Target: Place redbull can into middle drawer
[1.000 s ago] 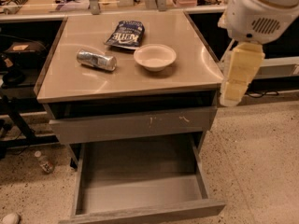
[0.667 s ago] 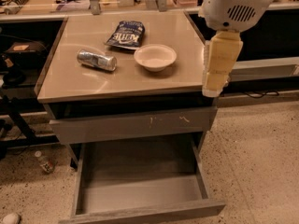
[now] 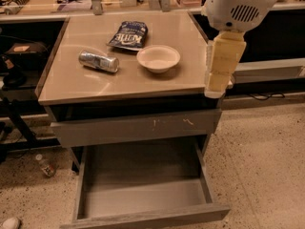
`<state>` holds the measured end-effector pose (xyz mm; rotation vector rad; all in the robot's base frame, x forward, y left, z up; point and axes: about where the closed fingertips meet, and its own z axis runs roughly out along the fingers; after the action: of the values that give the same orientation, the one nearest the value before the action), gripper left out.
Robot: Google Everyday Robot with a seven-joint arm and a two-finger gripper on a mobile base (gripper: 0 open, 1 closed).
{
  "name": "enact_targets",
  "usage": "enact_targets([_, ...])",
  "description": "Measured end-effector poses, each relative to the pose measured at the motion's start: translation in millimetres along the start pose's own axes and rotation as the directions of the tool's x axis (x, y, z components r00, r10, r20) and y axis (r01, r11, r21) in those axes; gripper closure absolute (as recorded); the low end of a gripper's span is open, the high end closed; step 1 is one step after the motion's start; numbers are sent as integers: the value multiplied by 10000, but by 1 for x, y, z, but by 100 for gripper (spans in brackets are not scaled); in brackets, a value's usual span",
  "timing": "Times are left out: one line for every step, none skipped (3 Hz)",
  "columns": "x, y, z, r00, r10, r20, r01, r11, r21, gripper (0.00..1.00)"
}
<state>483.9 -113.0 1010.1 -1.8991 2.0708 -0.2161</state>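
The redbull can (image 3: 98, 61) lies on its side on the left part of the cabinet top (image 3: 95, 87), silver and slim. The middle drawer (image 3: 143, 197) is pulled out below, wide and shallow, with a bare grey floor. My gripper (image 3: 218, 78) hangs from the white arm (image 3: 240, 6) at the cabinet top's right edge, well to the right of the can and above the drawer's right side. It holds nothing that I can see.
A white bowl (image 3: 158, 57) sits mid-top, right of the can. A dark blue chip bag (image 3: 127, 35) lies behind them. A grey drawer front with white scratch marks (image 3: 138, 127) is closed above the open drawer. A small bottle (image 3: 45, 166) lies on the speckled floor at left.
My gripper and arm have moved left, from beside the cabinet to its top right edge. The can, bowl, bag and drawer have not moved.
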Motion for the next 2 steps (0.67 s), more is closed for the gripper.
enact_targets([-31, -28, 15, 10000, -67, 46, 68, 9998, -177, 0])
enact_targets([-84, -83, 45, 9996, -172, 205, 179, 9991, -373, 0])
